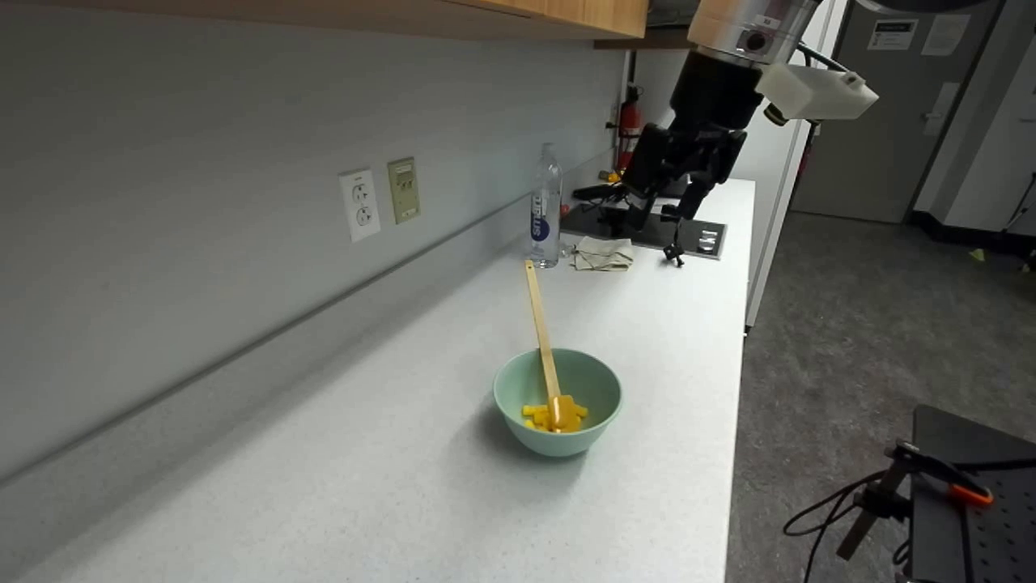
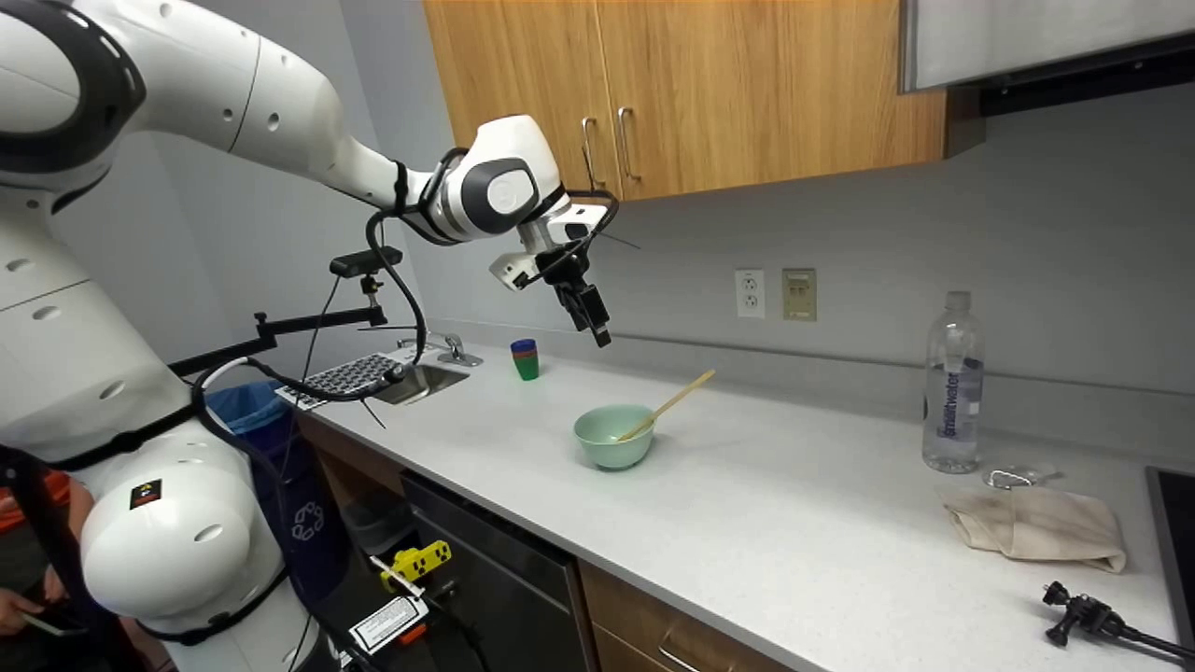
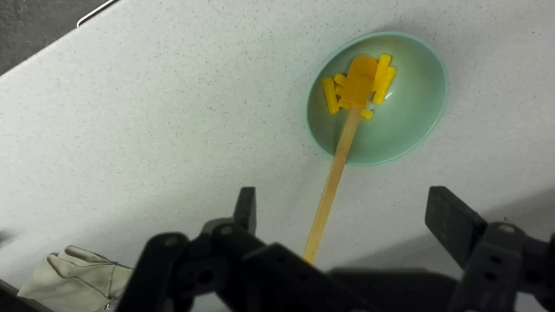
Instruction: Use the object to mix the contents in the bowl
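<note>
The bowl [image 1: 599, 385] is pale teal-green and stands upright on the white counter; it also shows in an exterior view [image 2: 605, 455] and the wrist view [image 3: 416, 108]. The object is a spatula [image 1: 541, 324] with a pale wooden handle [image 2: 680, 398] and an orange-yellow head. Its head lies in the bowl, and the handle leans over the rim. The contents are several yellow pieces [image 3: 331, 96] around the head; the bowl wall hides most of them in an exterior view. My gripper [image 3: 342, 195] is open and empty above the handle [image 3: 333, 182], which runs between the fingers in the wrist view.
A water bottle [image 1: 545, 210] and folded cloth [image 2: 1036, 527] stand farther along the counter, near a black clamp [image 2: 1088, 616] and cooktop [image 1: 696, 235]. Stacked cups [image 2: 525, 359] and a sink [image 2: 425, 381] lie beyond the bowl. A wall and overhead cabinet [image 2: 747, 93] run behind.
</note>
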Robot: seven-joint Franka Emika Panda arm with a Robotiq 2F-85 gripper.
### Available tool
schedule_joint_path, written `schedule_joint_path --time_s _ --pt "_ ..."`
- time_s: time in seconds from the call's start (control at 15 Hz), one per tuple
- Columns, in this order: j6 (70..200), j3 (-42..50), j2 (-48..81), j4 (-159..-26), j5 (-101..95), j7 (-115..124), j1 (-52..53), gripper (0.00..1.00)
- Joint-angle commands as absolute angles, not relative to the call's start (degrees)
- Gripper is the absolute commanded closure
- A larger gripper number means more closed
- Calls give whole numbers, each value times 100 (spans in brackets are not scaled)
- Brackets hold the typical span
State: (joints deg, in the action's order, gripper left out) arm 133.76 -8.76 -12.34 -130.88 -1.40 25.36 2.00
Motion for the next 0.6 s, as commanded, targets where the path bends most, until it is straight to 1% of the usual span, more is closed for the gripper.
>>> schedule_joint_path --time_s 0.0,0.2,0.53 --pt "13688 -869 -890 -12873 104 2988 212 0" --pt "14090 -865 -354 -12574 262 3601 197 0" --pt "14665 -665 639 -12025 -212 4615 285 0"
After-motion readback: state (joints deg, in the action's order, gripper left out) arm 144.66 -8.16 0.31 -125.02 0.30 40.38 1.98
